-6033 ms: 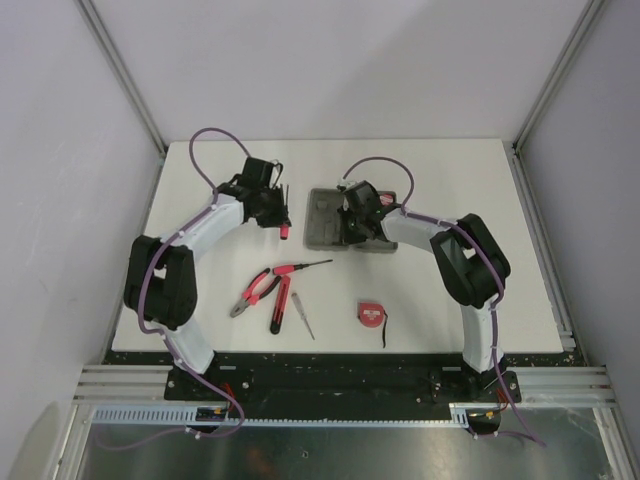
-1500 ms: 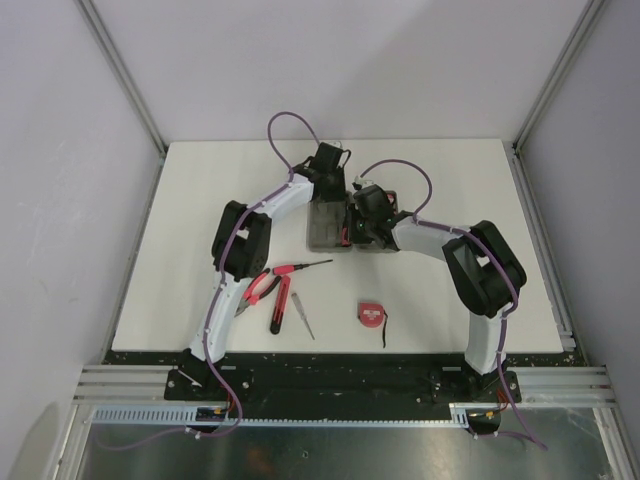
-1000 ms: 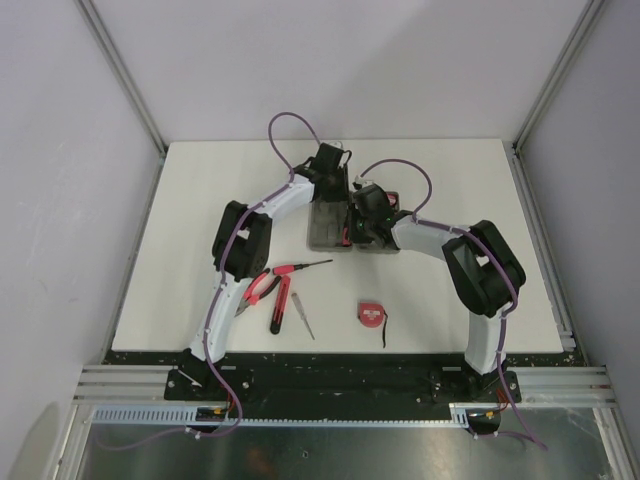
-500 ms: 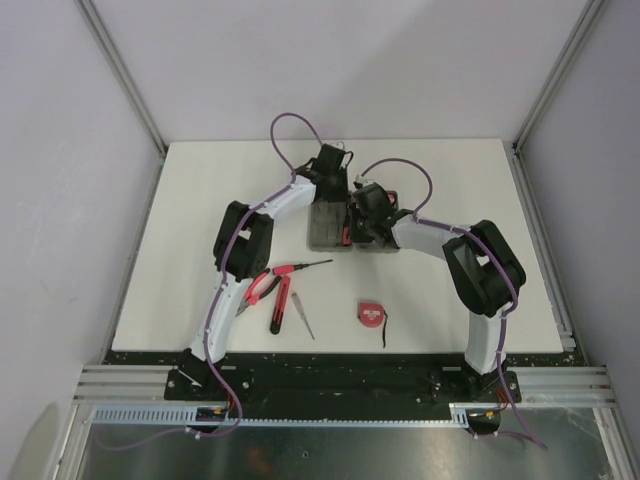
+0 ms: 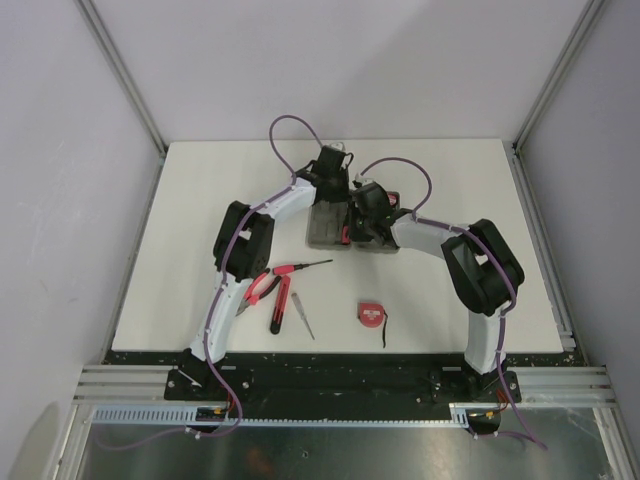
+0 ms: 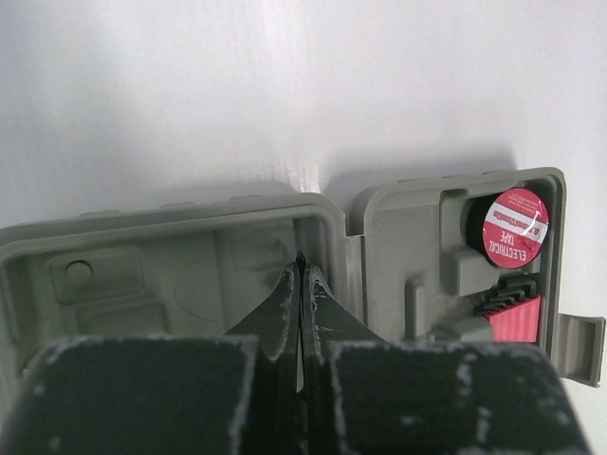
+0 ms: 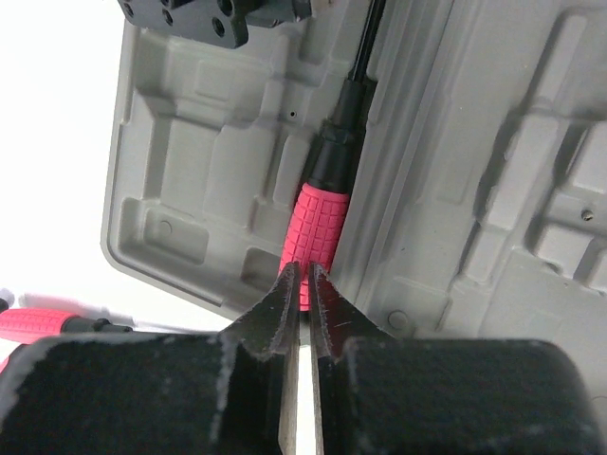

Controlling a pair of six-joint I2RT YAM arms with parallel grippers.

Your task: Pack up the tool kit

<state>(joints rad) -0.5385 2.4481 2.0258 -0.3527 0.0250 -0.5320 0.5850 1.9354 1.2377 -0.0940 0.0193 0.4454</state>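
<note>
The grey case (image 5: 327, 228) lies open at the table's middle back. A red-and-black screwdriver (image 7: 316, 227) lies in it along the hinge, handle toward me. My left gripper (image 5: 335, 182) is over the case's far edge; in the left wrist view it (image 6: 302, 270) is shut, with a thin black shaft tip showing between the tips. My right gripper (image 5: 365, 218) is shut, its tips (image 7: 303, 284) at the end of the red handle. Pliers (image 5: 256, 289), one more screwdriver, a red utility knife and the tape measure (image 5: 371, 313) lie on the table.
A roll of electrical tape (image 6: 515, 227) and a red part (image 6: 517, 318) sit in the case's right half. A thin metal tool (image 5: 303, 321) lies by the utility knife. The table (image 5: 450, 180) has white walls at its sides and back.
Six seconds ago my left gripper held the screwdriver to the left of the case; it has carried it over into the case. In the last second both arms have barely moved.
</note>
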